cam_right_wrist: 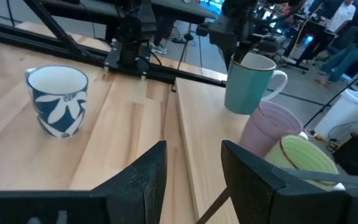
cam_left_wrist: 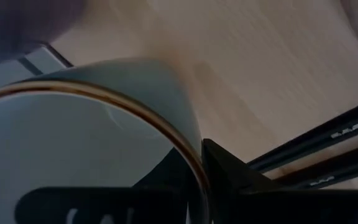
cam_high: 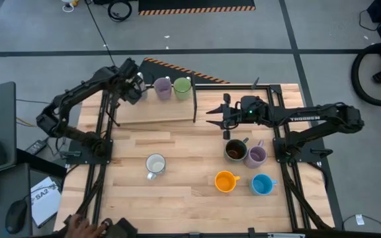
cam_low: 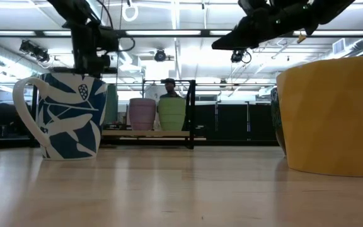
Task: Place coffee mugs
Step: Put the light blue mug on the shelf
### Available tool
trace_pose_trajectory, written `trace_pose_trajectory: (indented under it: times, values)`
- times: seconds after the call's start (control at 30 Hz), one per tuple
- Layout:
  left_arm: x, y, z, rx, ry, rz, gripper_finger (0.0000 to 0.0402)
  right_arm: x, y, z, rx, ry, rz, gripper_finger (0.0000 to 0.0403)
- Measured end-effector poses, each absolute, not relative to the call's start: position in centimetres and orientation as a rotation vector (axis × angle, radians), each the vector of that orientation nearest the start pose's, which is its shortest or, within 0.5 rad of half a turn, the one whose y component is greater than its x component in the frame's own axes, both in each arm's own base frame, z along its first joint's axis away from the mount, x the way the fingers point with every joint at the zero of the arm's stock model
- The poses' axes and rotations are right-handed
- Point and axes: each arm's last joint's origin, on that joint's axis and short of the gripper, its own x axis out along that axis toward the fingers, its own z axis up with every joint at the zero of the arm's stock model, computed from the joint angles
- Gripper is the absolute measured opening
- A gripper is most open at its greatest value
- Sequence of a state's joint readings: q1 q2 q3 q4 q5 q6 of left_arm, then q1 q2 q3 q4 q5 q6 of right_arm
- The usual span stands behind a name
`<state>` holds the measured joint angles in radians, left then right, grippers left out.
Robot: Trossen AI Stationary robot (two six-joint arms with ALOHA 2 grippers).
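The left hand is clenched on the rim of a pale mug, hard, smooth and easy to chip, held over the raised board beside the lilac mug, while the right hand hangs released above the worktop.

Wood table with a raised board at the back

Straight on the table stand a white mug with blue leaves, a brown mug touching a lilac mug, then an orange mug and a blue mug nearer the front. The board sits a little above the table, fenced by a dark frame; on it sit a second lilac mug and a green mug, seemingly touching
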<state>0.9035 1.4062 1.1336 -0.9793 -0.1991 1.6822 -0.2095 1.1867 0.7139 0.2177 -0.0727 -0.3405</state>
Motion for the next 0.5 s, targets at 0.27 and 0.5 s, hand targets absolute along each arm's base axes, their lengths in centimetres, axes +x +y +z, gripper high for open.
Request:
trace_pose_trajectory:
  times: [0.27, 0.5]
  values:
    - [16.8, 22.5, 24.5, 0.883, 1.607, -0.304, 0.004, 26.1, -5.5, 25.7, -0.286, 0.305, -0.092, 0.0158]
    - [16.8, 22.5, 25.3, 0.842, 1.533, -0.336, 0.004, 26.1, -5.5, 25.8, -0.291, 0.29, -0.095, 0.0158]
